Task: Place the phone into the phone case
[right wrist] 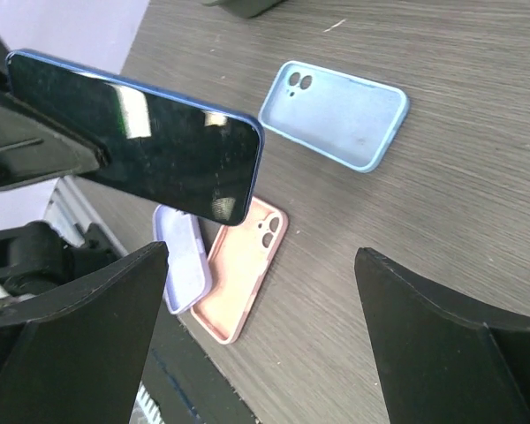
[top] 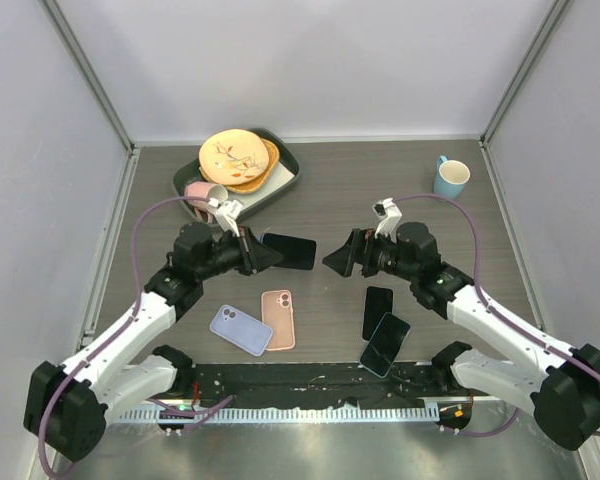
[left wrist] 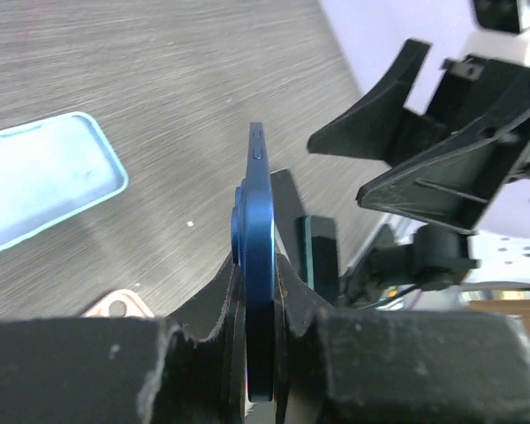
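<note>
My left gripper is shut on a dark blue phone and holds it above the table. In the left wrist view the phone stands edge-on between the jaws of that gripper. My right gripper faces it from the right, open and empty, a short gap from the phone's free end. Through the open right gripper I see the phone's dark screen. A light blue case lies on the table beyond it. A pink case and a lavender case lie side by side near the front edge.
Two black phones lie at the front right. A dark tray with stacked plates and a pink cup stand at the back left. At the back right stands a blue mug. White walls enclose the table.
</note>
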